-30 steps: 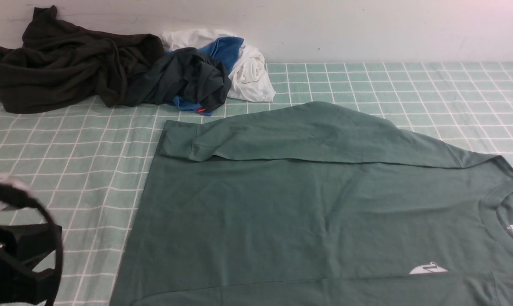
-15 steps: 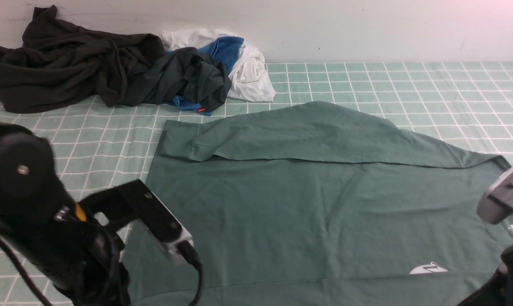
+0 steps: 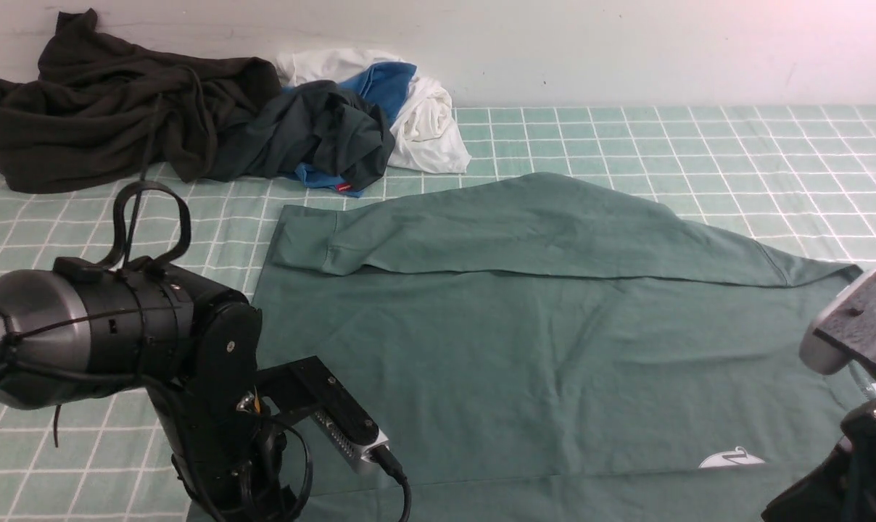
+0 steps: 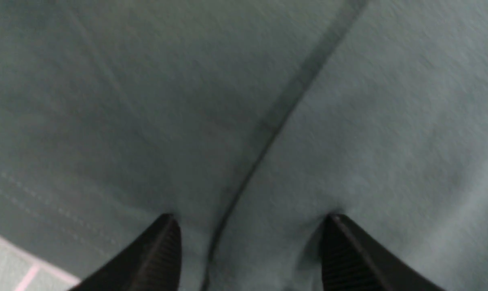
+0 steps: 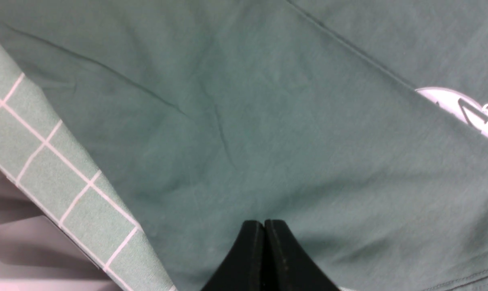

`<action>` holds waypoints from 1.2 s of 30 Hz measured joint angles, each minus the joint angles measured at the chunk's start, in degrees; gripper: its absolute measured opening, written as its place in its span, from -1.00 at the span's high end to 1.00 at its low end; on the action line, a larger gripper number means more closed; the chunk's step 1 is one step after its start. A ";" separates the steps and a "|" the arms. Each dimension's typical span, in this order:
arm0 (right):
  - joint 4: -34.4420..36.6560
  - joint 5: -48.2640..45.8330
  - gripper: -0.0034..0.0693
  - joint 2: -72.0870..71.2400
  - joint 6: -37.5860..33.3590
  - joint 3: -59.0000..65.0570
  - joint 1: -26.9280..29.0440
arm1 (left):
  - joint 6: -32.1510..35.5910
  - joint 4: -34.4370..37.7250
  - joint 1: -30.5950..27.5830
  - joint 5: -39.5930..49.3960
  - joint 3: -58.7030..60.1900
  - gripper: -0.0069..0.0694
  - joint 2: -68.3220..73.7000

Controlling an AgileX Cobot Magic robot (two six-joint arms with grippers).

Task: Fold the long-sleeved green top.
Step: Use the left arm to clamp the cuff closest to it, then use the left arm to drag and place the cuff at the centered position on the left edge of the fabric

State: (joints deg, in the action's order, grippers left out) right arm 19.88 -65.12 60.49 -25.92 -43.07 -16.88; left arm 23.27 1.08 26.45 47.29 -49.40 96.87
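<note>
The green long-sleeved top (image 3: 539, 348) lies flat on the checked table, neck to the right. Its far sleeve (image 3: 525, 232) is folded across the body, and a white logo (image 3: 731, 459) shows near the front edge. My left arm (image 3: 213, 406) is over the top's near-left corner. The left gripper (image 4: 250, 220) is open, with its tips down on the green fabric (image 4: 369, 121) on either side of a folded edge (image 4: 268, 129). My right arm (image 3: 844, 464) is at the near right by the neck. The right gripper (image 5: 264, 223) is shut and empty well above the fabric (image 5: 268, 121), near the logo (image 5: 462, 113).
A very dark garment (image 3: 119, 109) and a pile of white and blue clothes (image 3: 409, 101) lie at the back left by the wall. The green checked tablecloth (image 3: 699, 145) shows around the top. Its near edge (image 5: 66, 190) shows in the right wrist view.
My left arm swung in from the left edge to the top's near-left corner. My right arm came into view at the near right. The top has not moved.
</note>
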 joint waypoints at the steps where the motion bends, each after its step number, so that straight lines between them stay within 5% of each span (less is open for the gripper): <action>1: 0.00 -0.01 0.94 0.00 0.00 0.00 0.00 | 0.00 0.00 0.00 -0.09 -0.07 -0.29 0.10; 7: 0.00 0.61 0.94 0.00 0.00 0.00 -0.06 | -0.04 0.89 0.04 0.52 -0.45 0.54 0.54; 11: 0.00 0.68 0.94 0.00 0.00 0.00 -0.06 | -0.04 0.44 0.04 4.10 -3.23 0.78 0.96; 20: -2.08 2.06 0.94 0.00 0.26 -0.05 -0.11 | -0.04 -5.92 0.11 14.17 -25.05 0.79 2.20; 31: -13.25 4.66 0.94 0.00 12.36 -0.05 -0.11 | -0.04 -6.25 -3.75 21.91 -48.21 0.79 17.30; 36: -16.12 5.98 0.94 0.00 15.67 -0.05 -0.06 | -0.17 -6.25 -5.10 21.58 -52.71 0.60 23.62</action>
State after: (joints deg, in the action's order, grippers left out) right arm 3.76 -59.14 60.49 -10.25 -43.12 -16.94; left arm 23.10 -5.17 21.35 68.87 -102.12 120.49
